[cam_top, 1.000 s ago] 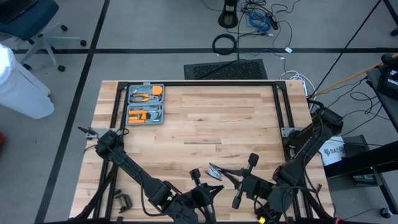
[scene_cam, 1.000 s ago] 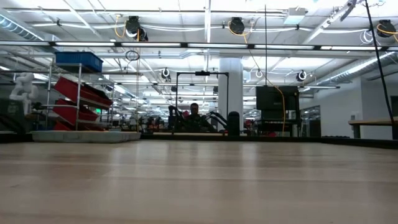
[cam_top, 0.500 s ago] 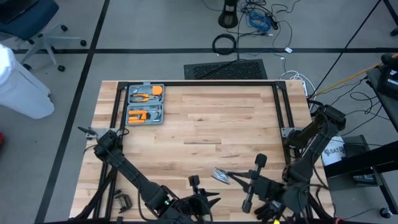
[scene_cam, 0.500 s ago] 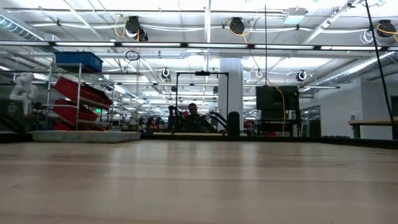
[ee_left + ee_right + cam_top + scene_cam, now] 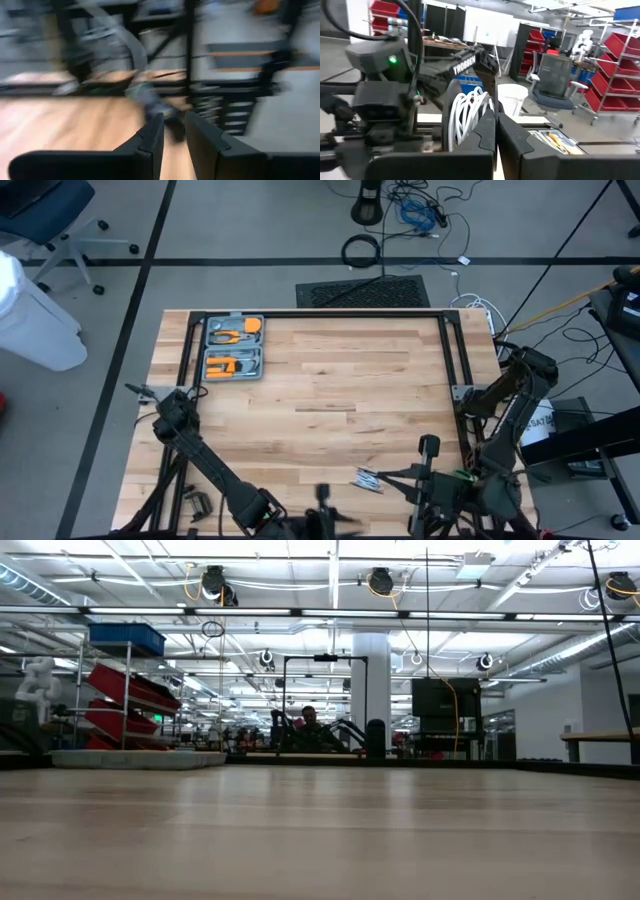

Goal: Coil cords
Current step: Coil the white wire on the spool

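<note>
The white cord (image 5: pixel 468 116) sits wound in loops, pinched by the right gripper (image 5: pixel 496 131) above the table's (image 5: pixel 330 380) near edge. Coiling looks nearly finished. The left gripper (image 5: pixel 173 137) stands slightly parted, empty.

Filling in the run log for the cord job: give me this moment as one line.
right tool: shut on coiled white cord, near table edge | left tool: empty, fingers slightly apart, near edge | tool case: far-left corner
</note>
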Controlling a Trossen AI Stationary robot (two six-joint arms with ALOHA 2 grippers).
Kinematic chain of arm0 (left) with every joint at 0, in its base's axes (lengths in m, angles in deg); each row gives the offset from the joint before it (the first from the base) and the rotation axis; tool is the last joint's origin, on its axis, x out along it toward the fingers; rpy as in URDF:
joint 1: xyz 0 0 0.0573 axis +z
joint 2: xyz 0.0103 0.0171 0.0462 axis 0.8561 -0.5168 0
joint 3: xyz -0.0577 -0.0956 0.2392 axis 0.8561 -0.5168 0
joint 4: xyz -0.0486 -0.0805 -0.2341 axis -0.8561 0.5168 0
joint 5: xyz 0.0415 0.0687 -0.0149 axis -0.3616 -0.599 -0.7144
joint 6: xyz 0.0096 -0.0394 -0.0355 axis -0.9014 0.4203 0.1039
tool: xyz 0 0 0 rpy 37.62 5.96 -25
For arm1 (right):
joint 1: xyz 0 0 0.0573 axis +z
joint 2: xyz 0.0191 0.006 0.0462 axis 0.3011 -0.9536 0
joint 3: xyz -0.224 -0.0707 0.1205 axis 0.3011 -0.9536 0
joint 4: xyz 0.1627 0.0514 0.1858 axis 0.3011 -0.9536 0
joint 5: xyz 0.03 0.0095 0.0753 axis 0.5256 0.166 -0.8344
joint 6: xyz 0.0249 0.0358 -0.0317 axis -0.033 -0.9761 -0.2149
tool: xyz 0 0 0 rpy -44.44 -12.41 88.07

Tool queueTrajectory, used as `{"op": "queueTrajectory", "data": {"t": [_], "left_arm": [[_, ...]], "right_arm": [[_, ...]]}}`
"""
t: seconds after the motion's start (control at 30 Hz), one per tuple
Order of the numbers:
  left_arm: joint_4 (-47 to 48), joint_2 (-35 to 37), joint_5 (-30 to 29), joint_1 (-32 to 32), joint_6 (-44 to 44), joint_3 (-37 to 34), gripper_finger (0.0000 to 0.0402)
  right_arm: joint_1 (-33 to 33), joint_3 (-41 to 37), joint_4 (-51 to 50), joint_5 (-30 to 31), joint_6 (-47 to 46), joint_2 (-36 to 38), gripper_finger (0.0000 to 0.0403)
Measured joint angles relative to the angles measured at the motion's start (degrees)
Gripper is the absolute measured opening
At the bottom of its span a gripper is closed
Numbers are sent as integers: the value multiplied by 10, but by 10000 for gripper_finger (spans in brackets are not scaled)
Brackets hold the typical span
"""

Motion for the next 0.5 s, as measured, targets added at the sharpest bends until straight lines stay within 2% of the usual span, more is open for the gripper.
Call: {"op": "queueTrajectory", "data": {"t": [0.07, 0.13, 0.2, 0.33, 0.43, 0.5], "left_arm": [[-52, -12, 55, 1, -36, 0, 85], [-105, -27, 83, 1, -64, 0, 85], [-135, -35, 85, 1, -91, 0, 85], [-135, -37, 95, 1, -98, 0, 92], [-141, -37, 113, -1, -98, 0, 116], [-149, -37, 94, -5, -98, 0, 136]], "right_arm": [[5, 0, 6, -1, 8, 0, 0], [11, 0, 10, -1, 15, 2, 0], [14, 0, 10, -1, 16, 4, 0], [21, 0, 11, 0, 16, 4, 0], [23, 0, 11, 0, 16, 4, 0], [24, 0, 11, 0, 16, 4, 0]]}}
